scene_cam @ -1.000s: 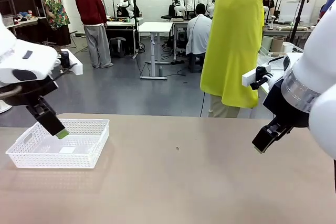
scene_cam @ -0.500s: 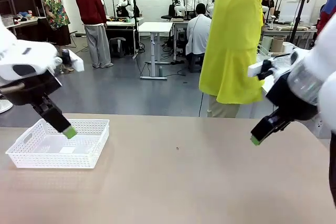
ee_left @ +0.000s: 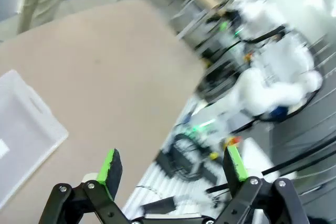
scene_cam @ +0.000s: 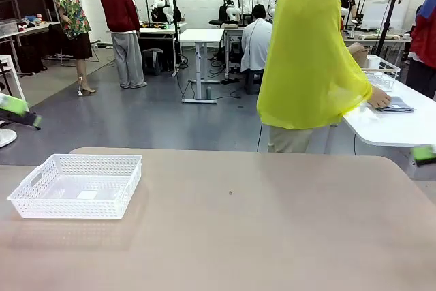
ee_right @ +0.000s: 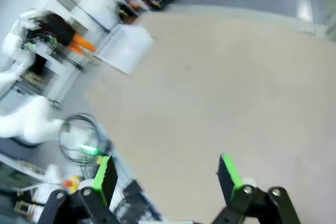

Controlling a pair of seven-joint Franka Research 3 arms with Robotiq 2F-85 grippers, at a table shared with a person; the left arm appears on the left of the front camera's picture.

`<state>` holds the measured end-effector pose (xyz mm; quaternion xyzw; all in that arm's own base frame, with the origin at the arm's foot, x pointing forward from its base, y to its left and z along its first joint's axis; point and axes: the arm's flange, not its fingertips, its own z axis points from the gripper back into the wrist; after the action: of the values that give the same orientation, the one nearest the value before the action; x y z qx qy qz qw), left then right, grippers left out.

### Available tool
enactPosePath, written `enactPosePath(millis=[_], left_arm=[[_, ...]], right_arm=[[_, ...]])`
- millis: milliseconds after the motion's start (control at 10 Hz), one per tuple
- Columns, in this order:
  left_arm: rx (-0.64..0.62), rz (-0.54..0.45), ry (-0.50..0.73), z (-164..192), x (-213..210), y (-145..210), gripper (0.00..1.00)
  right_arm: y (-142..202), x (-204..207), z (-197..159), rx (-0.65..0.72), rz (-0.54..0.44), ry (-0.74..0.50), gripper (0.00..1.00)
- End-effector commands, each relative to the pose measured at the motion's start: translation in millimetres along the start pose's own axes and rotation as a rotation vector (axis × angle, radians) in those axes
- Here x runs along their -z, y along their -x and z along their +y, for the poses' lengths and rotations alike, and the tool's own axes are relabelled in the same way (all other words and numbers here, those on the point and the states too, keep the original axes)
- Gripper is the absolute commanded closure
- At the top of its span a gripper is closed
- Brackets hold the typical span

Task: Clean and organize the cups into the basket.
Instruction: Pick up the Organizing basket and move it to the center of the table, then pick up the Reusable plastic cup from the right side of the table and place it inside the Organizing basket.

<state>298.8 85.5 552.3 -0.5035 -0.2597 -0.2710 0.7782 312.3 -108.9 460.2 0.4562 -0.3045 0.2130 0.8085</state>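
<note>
The white lattice basket point(scene_cam: 75, 185) stands with nothing in it on the table's left side. It also lies at the left edge of the left wrist view as the basket point(ee_left: 21, 129), and far off in the right wrist view as the basket point(ee_right: 126, 45). The cups are out of view. My left gripper point(ee_left: 172, 165) is open with nothing between its green pads; one fingertip point(scene_cam: 15, 109) shows at the front view's left edge. My right gripper point(ee_right: 167, 176) is open too, high above the bare tabletop, with a fingertip point(scene_cam: 424, 154) at the right edge.
A person in a yellow cape point(scene_cam: 306, 52) stands at the far side, turned toward a white side table point(scene_cam: 388, 124) with a hand on a folded cloth point(scene_cam: 395, 104). The beige table point(scene_cam: 259, 230) has rounded far corners.
Both arms have drawn back from over the table to the picture's edges, left arm leftward, right arm rightward. The person in yellow has leaned toward the side table.
</note>
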Motion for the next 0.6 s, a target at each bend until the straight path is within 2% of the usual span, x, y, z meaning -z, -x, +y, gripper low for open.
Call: enactPosePath(millis=[0,200,400,500], left_arm=[[-0.467,-0.241,0.166,28.9,-39.8,11.9,0.0],[-0.517,-0.304,0.096,30.8,-90.6,33.5,0.0],[-0.551,-0.338,-0.025,25.4,-136.1,52.5,0.0],[-0.556,-0.322,-0.081,21.2,-148.7,58.0,0.0]], right_arm=[[67.3,-24.9,-18.8,0.249,-0.2,-0.428,0.0],[100.0,-69.6,-23.5,0.229,-0.273,-0.403,0.0],[115.6,-111.7,-1.8,0.283,-0.218,-0.382,0.0],[118.2,-130.0,9.1,0.311,-0.193,-0.337,0.0]])
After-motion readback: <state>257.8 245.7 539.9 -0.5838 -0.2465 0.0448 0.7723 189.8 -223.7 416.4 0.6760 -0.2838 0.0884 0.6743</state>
